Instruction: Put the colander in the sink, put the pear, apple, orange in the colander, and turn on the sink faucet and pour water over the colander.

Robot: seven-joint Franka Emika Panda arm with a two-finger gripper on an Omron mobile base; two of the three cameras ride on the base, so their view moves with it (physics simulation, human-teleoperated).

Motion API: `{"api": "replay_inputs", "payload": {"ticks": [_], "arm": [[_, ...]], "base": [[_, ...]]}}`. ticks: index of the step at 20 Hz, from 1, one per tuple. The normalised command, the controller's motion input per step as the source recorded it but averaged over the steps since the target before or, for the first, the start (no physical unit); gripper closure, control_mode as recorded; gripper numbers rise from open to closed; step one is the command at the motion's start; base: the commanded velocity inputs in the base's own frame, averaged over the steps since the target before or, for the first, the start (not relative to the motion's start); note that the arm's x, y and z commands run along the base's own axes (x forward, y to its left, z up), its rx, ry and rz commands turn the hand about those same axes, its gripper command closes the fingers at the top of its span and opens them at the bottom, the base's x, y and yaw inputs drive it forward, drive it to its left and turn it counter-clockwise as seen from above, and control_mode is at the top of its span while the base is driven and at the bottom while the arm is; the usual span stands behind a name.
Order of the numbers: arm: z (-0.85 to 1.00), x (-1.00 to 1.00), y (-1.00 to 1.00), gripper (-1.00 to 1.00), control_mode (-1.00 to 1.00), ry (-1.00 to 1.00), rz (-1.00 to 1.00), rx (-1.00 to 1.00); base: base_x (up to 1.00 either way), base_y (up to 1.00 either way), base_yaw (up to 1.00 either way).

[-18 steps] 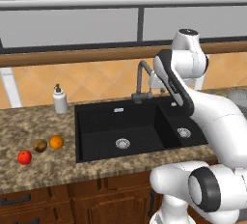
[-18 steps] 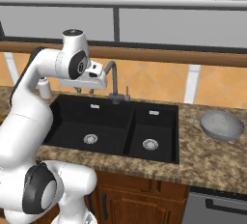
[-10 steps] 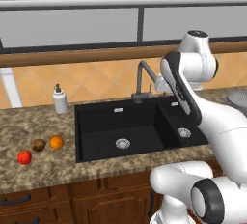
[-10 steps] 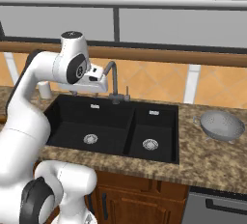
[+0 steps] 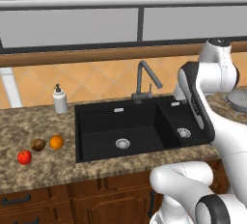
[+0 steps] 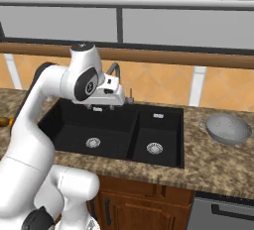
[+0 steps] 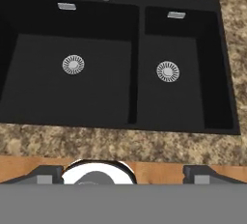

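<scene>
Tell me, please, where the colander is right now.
The colander sits upright on the counter right of the sink in the right base view; its edge peeks behind the arm in the left base view.

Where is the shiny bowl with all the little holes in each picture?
Left base view: the colander sits at the far right edge, on the counter behind the arm.
Right base view: the colander sits upright on the counter, right of the sink.
Hand view: not in it.
Shared landmark: the smaller basin's round silver drain.

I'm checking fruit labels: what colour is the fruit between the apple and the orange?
Brownish-olive: the pear, clearest in the left base view.
</scene>
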Motion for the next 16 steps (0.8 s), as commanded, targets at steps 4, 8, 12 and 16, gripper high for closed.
{"api": "replay_inputs", "payload": {"ticks": [4,8,12,16], "arm": [[-0.11,0.00,-0.76,-1.00,-1.00,0.01,0.00,-0.11],[-0.13,0.00,-0.83,-1.00,-1.00,0.00,0.00,-0.05],[-0.13,0.00,-0.84,-1.00,-1.00,0.04,0.00,0.00],[-0.16,0.14,-0.87,-1.00,-1.00,0.13,0.00,0.00]], "base": [[0.00,0.00,0.00],[0.00,0.00,0.00],[0.00,0.00,0.00],[0.00,0.00,0.00]]}}
